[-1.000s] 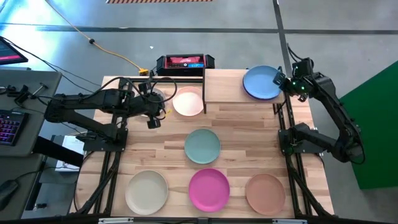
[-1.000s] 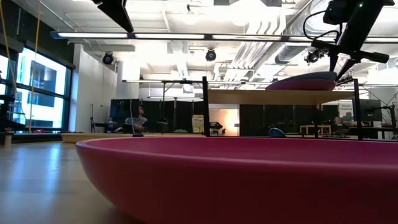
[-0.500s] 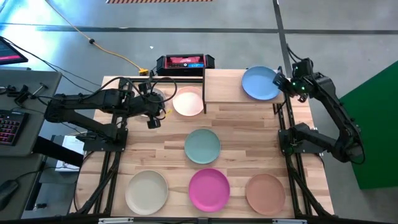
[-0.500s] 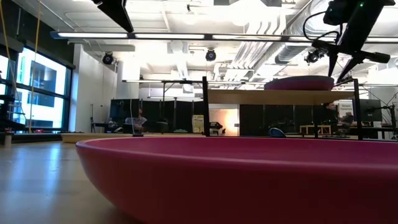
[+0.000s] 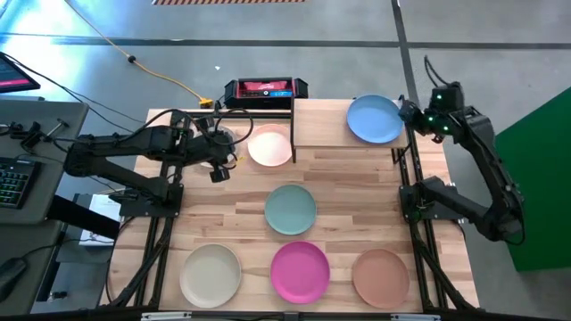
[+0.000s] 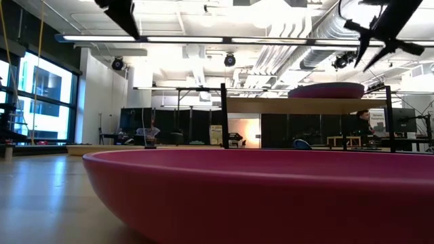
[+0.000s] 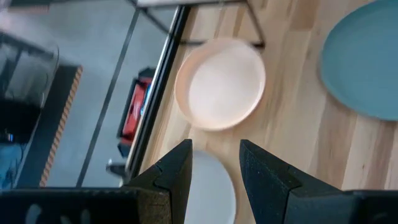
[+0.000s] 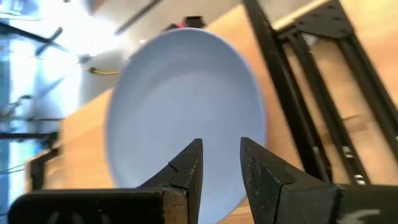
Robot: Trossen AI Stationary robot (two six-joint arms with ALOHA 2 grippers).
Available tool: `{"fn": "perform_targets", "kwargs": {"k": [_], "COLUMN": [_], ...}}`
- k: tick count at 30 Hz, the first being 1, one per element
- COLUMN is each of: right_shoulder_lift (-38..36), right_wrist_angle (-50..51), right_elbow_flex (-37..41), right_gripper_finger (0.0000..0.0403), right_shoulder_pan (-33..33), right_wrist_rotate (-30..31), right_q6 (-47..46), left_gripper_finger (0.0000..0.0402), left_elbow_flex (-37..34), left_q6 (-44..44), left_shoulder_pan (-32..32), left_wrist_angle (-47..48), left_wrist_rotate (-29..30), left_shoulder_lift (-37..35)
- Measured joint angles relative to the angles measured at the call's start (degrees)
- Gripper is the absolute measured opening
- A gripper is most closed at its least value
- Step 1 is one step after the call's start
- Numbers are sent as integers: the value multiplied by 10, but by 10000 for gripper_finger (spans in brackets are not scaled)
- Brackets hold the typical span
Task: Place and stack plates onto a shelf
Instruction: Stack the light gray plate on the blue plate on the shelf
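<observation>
Since the earlier frame the right gripper (image 5: pixel 409 113) has let go of the blue plate (image 5: pixel 373 119) and risen a little; the plate has settled level on the shelf (image 5: pixel 330 125). In the high view the gripper stands just beside the plate's right rim, apart from it; in the right wrist view its fingers (image 8: pixel 186 168) are spread with nothing between them and the blue plate (image 8: pixel 183 118) lies beyond their tips. In the low view a purple plate (image 6: pixel 327 91) shows on the shelf (image 6: pixel 298 105), under the blue one. The left gripper (image 5: pixel 217 172) hangs over the table's left part, jaws apart and empty, above the grey-white plate (image 7: pixel 211 186) and near the pale pink plate (image 5: pixel 270 147). On the table lie the teal plate (image 5: pixel 290 209), cream plate (image 5: pixel 211 275), magenta plate (image 5: pixel 300 271) and tan-brown plate (image 5: pixel 381 276), each apart from the others.
</observation>
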State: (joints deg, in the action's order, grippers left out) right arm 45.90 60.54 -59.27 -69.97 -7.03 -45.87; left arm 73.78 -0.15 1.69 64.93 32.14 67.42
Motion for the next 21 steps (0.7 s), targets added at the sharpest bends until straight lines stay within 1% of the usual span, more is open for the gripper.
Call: {"fn": "perform_targets", "kwargs": {"k": [4,6,11,14,16,19,21], "right_shoulder_lift": [-14,-19,-33,-44,-51,-58,-59], "right_wrist_angle": [0,0,0,-1,-5,-3,-2], "right_elbow_flex": [-23,-34,-54,-61,-64,-64,-64], "right_gripper_finger": [87,87,87,87,87,87,87], "right_shoulder_pan": [0,0,7,30,49,79,100], "right_wrist_rotate": [-42,-70,-141,-147,-147,-144,-132], "right_q6": [29,41,47,39,37,24,12], "left_gripper_finger": [122,122,122,122,122,122,122], "left_elbow_flex": [0,0,0,0,0,0,0], "left_q6": [-27,-32,-60,-91,-105,-108,-108], "left_shoulder_pan": [18,24,24,12,-3,-36,-62], "left_wrist_angle": [31,32,41,67,90,121,134], "left_wrist_rotate": [-8,-38,-139,-194,-218,-226,-227], "left_shoulder_lift": [0,0,2,2,2,2,2]}}
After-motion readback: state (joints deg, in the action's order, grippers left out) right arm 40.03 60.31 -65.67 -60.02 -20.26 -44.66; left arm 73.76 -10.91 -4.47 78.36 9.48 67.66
